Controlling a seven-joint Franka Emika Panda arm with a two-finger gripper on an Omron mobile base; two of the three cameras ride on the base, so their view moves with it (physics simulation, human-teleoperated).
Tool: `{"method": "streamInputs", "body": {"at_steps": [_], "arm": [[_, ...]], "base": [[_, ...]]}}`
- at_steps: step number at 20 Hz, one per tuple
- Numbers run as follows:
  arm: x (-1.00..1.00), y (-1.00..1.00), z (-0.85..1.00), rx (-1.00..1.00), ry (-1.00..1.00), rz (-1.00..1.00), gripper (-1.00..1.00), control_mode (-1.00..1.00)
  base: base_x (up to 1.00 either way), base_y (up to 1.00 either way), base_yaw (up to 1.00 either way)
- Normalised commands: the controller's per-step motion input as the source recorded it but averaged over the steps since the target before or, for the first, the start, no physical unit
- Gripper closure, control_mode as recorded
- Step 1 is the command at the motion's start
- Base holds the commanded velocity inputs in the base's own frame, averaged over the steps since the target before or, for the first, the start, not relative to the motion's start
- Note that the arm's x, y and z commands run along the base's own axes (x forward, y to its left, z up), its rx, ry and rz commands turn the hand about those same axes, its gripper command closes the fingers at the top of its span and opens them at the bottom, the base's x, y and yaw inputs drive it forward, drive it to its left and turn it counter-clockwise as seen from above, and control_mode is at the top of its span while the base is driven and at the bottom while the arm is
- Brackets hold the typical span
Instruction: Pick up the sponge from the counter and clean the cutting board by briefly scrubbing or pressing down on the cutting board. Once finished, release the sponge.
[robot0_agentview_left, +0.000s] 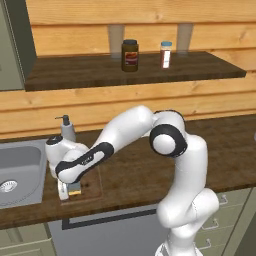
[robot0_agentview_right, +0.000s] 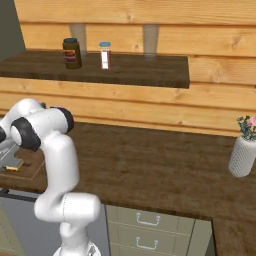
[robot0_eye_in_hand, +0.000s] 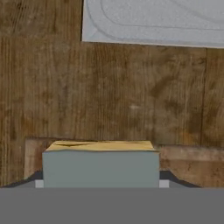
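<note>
The gripper (robot0_agentview_left: 66, 192) is pinching the sponge (robot0_agentview_left: 75, 189), reaching down at the front of the counter (robot0_agentview_left: 150, 170) just beside the steel sink basin (robot0_agentview_left: 20, 170). In the hand view the sponge (robot0_eye_in_hand: 100, 164) is sitting between the two dark finger tips, its grey-blue layer facing the camera and a strip of yellow body showing along its upper edge; its long axis is running across the jaws, so they are closing on its short ends.

The relation that matters is sponge to cutting board (robot0_agentview_left: 92, 182): the sponge is hanging directly over the board's end nearest the sink, so the scrub, as I judge it, is calling for a short press straight down and not a sideways reach. In the hand view the board's lighter rim (robot0_eye_in_hand: 183, 153) is peeking out on both sides behind the sponge, with the sink's corner (robot0_eye_in_hand: 153, 22) lying beyond it.

Whether the sponge is already touching the board is not clear; its underside is hidden in every view. The forearm is covering much of the board in the left base view, and in the right base view the sponge (robot0_agentview_right: 12, 166) and board (robot0_agentview_right: 27, 167) are appearing small at the left edge, partly cut off behind the arm. The finger tips themselves are showing on both sides of the sponge.
</note>
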Motion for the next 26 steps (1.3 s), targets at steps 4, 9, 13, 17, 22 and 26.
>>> {"method": "streamInputs", "body": {"at_steps": [4, 9, 13, 17, 22, 26], "arm": [[0.14, 0.21, -0.43, 0.02, 0.00, 0.08, 1.00, -1.00], [0.03, 0.10, -0.40, 0.04, 0.00, 0.05, 1.00, -1.00], [0.09, 0.00, -0.05, 0.00, -0.01, 0.00, 1.00, -1.00], [0.16, -0.03, 0.00, 0.00, -0.02, 0.00, 1.00, -1.00], [0.28, -0.16, 0.00, 0.02, -0.01, 0.02, 1.00, -1.00], [0.43, -0.20, 0.00, 0.07, -0.02, 0.03, 1.00, -1.00]], "base": [[0.00, 0.00, 0.00], [0.00, 0.00, 0.00], [0.00, 0.00, 0.00], [0.00, 0.00, 0.00], [0.00, 0.00, 0.00], [0.00, 0.00, 0.00]]}}
